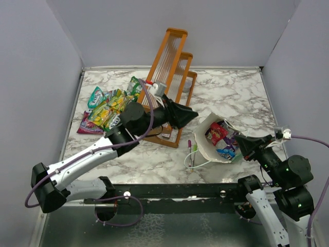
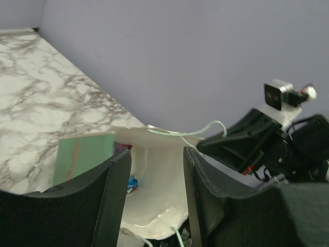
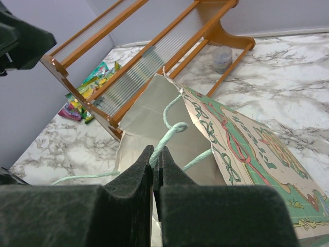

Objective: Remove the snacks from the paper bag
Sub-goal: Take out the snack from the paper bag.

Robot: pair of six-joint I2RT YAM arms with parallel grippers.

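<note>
no print readable; paper bag point(image 1: 204, 138) holds red and blue snacks point(image 1: 219, 136); left gripper point(image 2: 157, 154) parted, empty; right gripper point(image 3: 154, 154) pinching the bag.

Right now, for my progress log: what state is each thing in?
paper bag, upright, mouth open.
bagged snacks, still inside.
snack pile, out of the bag, at left.
left hand, open, empty, facing the bag's mouth.
right hand, shut on the bag's cord handle.
marker pens, lying beside the bag.
</note>
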